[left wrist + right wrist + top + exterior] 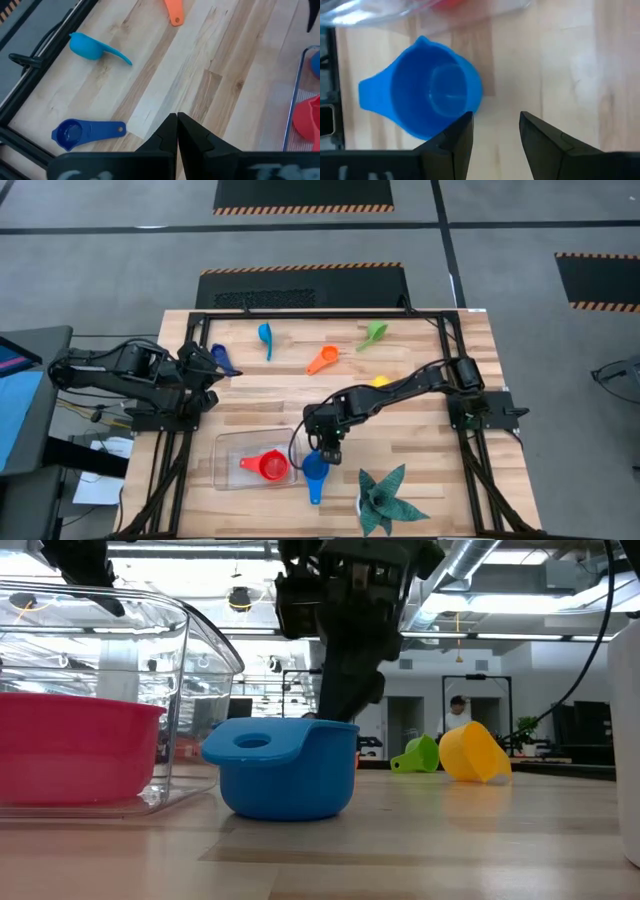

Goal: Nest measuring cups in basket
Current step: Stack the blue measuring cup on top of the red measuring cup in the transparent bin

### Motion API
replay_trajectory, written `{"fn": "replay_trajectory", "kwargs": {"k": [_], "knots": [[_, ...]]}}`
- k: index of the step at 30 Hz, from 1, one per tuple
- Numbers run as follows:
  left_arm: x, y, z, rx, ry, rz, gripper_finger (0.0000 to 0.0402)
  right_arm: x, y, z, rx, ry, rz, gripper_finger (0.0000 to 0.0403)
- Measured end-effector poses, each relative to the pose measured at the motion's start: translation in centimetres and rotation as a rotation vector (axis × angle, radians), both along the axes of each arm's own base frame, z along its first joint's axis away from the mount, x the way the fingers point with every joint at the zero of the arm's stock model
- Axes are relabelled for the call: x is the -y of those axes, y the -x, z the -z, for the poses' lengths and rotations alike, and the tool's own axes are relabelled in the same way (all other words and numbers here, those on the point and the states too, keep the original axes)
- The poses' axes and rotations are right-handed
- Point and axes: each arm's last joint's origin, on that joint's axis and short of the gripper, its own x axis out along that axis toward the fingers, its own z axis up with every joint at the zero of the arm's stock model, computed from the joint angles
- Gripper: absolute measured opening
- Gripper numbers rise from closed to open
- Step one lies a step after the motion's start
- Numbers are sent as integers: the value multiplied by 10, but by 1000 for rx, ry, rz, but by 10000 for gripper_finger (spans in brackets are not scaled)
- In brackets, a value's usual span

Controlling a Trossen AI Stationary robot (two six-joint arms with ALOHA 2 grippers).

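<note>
Two fingers of the right gripper (496, 131) stand apart with nothing between them, poised just above the blue cup (315, 469), which sits on the table touching or just beside the basket (228, 442). Beyond that cup from the gripper, the red cup (271, 467) lies inside the basket. The yellow cup (380, 382) shows by the right arm; the orange (322, 360), green (373, 334) and light blue (265, 336) cups lie well apart, farther back. The left gripper (176, 120) is closed and empty, near the dark blue cup (75, 134).

I count seven measuring cups (315, 470) — one red, one yellow, one orange, one green, three blue. One basket (228, 470), one spiky plant (385, 500) — two arms.
</note>
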Motion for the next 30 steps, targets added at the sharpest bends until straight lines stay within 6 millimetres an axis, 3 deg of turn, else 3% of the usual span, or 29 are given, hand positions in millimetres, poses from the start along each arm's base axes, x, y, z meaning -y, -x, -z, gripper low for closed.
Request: {"fn": "replay_trajectory", "kwargs": {"k": [26, 30], "knots": [[0, 0, 0, -2, -10, 7, 0, -12, -3, -3, 28, -35, 75, 177], [0, 0, 0, -3, -10, 7, 0, -14, -5, 12, -8, -36, 92, 177]]}}
